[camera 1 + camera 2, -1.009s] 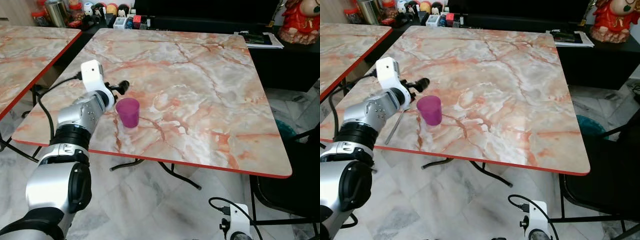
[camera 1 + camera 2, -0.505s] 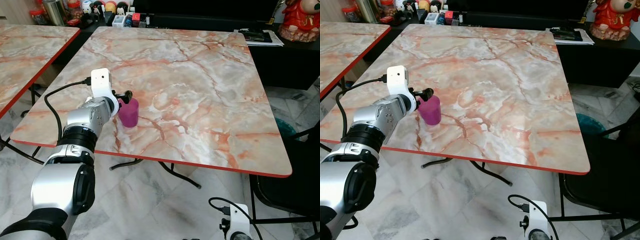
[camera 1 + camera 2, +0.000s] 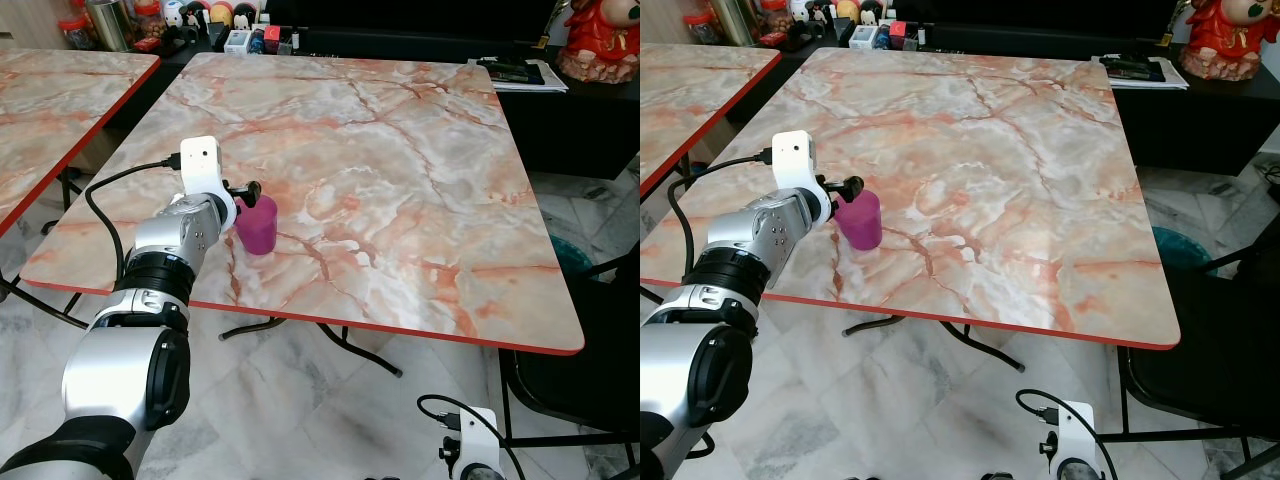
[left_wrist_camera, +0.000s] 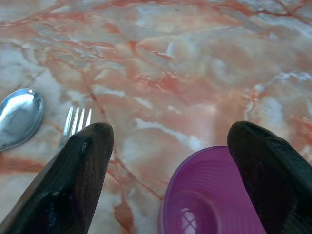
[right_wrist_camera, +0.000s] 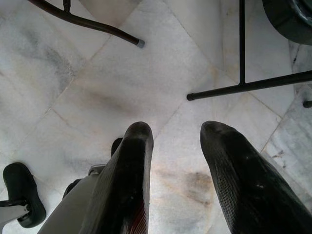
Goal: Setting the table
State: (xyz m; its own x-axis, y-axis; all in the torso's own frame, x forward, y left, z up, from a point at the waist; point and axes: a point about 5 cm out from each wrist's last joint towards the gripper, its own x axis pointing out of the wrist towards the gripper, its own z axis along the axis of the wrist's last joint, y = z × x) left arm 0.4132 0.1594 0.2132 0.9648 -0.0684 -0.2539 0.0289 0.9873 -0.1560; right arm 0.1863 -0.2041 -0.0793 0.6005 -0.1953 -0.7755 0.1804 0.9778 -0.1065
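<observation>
Left wrist view: left gripper (image 4: 168, 161), fingers spread wide and holding nothing, straddles the rim of a purple plastic cup (image 4: 214, 195) near the marble table (image 3: 400, 150) edge; fork (image 4: 74, 124) and spoon (image 4: 17, 117) lie beside. Cup grasping step; next, probably close. Right gripper (image 5: 173, 161) hangs idle, parted.
</observation>
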